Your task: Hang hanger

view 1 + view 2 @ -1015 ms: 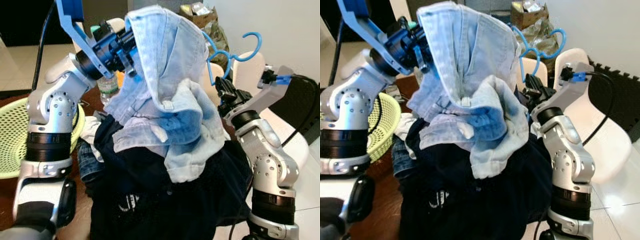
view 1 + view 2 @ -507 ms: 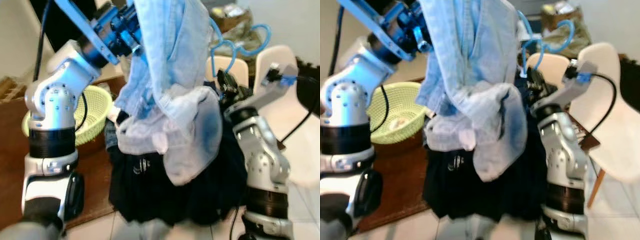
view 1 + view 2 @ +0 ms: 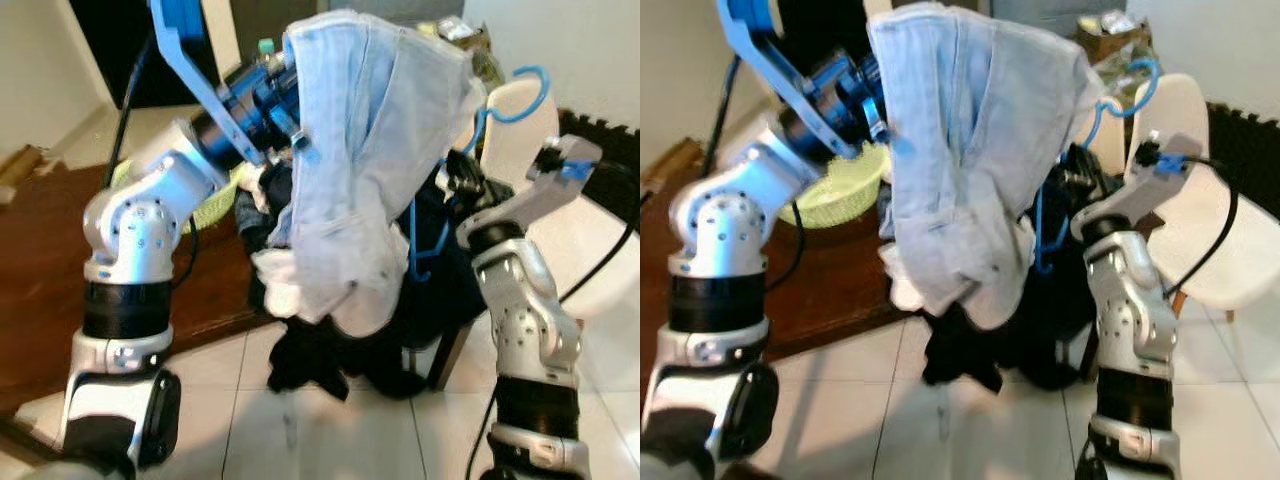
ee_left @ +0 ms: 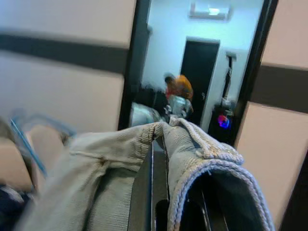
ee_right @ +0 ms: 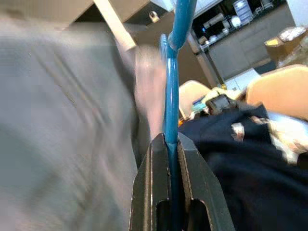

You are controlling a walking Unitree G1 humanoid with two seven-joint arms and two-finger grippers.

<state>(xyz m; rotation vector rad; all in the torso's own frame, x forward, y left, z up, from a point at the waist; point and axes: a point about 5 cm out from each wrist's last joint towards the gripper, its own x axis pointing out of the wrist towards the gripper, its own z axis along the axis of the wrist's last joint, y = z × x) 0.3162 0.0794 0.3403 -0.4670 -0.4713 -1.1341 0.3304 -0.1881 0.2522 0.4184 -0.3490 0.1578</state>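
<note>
The left gripper [image 3: 285, 100] was raised, its fingers clamped on the waistband of pale jeans [image 3: 360, 170] that draped down over dark clothes [image 3: 330, 355]. Right of them, the right gripper [image 5: 168, 144] pinched the blue hanger [image 3: 1120, 90] beside a white chair [image 3: 1200, 240].

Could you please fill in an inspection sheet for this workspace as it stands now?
Surface: white tiled floor; brown table.
Job's things: blue hanger, hook up; light denim garment draped high between the arms.
Clutter: dark clothes hanging below; green basket on the table.
Grippers: left gripper shut on the denim garment; right gripper shut on the hanger.
Cables: black cable looping from the right wrist.
Surroundings: white chair to the right; cardboard box behind.
</note>
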